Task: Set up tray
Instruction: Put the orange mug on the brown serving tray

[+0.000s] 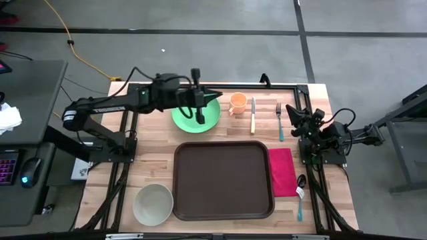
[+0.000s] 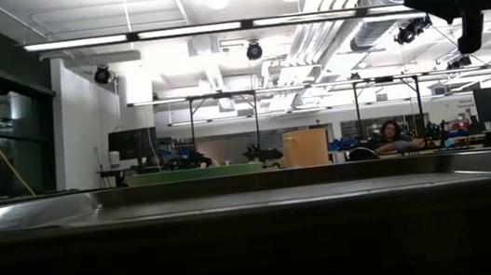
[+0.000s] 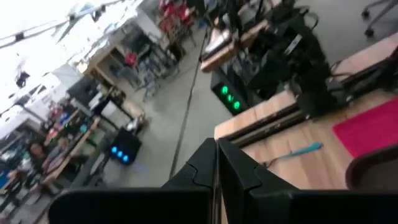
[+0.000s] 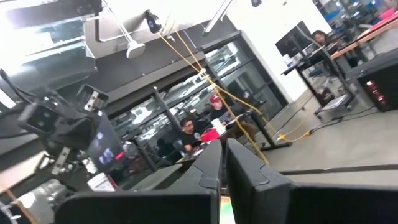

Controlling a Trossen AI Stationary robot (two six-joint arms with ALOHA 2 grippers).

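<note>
Centrally, large dark brown rectangular plastic tray (image 1: 223,180) on the wooden worktop (image 1: 150,167), between pale round bowl (image 1: 153,203) and red napkin (image 1: 281,171), left claw (image 1: 201,117) clenched (holding nothing) above round green plate (image 1: 211,119), right claw (image 1: 291,110) clenched near the teal-handled fork (image 1: 279,121).

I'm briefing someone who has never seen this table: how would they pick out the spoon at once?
Start at the big dark brown tray in the middle of the wooden table. Just to its right lies a magenta napkin, and the spoon lies along the napkin's right edge near the table's front corner. Its dark round bowl and light blue handle set it apart from the fork farther back.
</note>
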